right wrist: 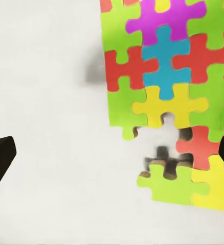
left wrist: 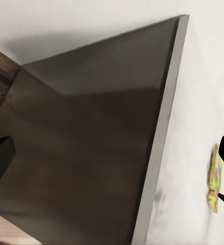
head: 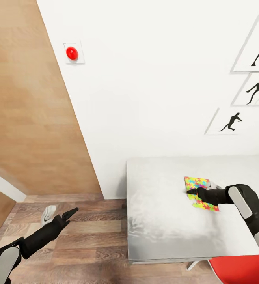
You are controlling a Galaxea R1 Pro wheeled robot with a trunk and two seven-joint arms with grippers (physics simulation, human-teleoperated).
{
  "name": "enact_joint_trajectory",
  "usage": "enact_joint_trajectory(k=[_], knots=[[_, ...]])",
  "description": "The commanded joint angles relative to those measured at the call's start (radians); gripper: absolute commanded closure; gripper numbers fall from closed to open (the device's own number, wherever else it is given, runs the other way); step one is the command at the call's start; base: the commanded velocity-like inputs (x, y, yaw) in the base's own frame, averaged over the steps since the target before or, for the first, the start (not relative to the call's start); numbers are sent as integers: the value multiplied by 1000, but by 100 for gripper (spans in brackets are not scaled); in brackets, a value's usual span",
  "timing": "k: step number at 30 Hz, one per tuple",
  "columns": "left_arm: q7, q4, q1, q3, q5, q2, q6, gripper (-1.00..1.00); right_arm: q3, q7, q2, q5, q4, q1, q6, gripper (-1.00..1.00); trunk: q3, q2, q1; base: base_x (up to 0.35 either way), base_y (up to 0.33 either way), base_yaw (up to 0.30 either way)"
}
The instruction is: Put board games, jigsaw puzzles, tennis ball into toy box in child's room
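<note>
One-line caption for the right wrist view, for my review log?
Right gripper, fingers spread wide, poised over a colourful jigsaw puzzle with missing pieces, lying on the pale grey table.

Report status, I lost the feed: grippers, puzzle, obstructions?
Right gripper open, over the jigsaw puzzle on the table, not gripping. Left gripper idle above the floor, state unclear. Nothing blocking the puzzle.

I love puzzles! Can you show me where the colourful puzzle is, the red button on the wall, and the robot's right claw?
jigsaw puzzle [right wrist: 163, 66], right wrist view, on a blue piece.
red button [head: 72, 53], head view, its centre.
right gripper [head: 192, 192], head view, between its fingertips over the puzzle.
</note>
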Motion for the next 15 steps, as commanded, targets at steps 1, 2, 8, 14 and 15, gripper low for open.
enact_joint_trajectory(k=[1,2,8,14,15], knots=[[-4,0,-2,1,-1,0,6,-100,1,7,0,-3,0,1,3,-100,-2,-1,4,-3,0,146],[-4,0,-2,1,-1,0,6,-100,1,7,0,-3,0,1,3,-100,-2,-1,4,-3,0,146],[-4,0,-2,1,-2,0,6,-100,1,10,-9,0,-11,2,3,-100,-2,-1,4,-1,0,72],[-4,0,-2,1,-1,-1,6,-100,-12,19,-51,-1,-40,3,-75,-100,-2,-1,4,0,0,22],[-4,0,-2,1,-1,-1,6,-100,-12,19,-51,-1,-40,3,-75,-100,-2,-1,4,0,0,13]])
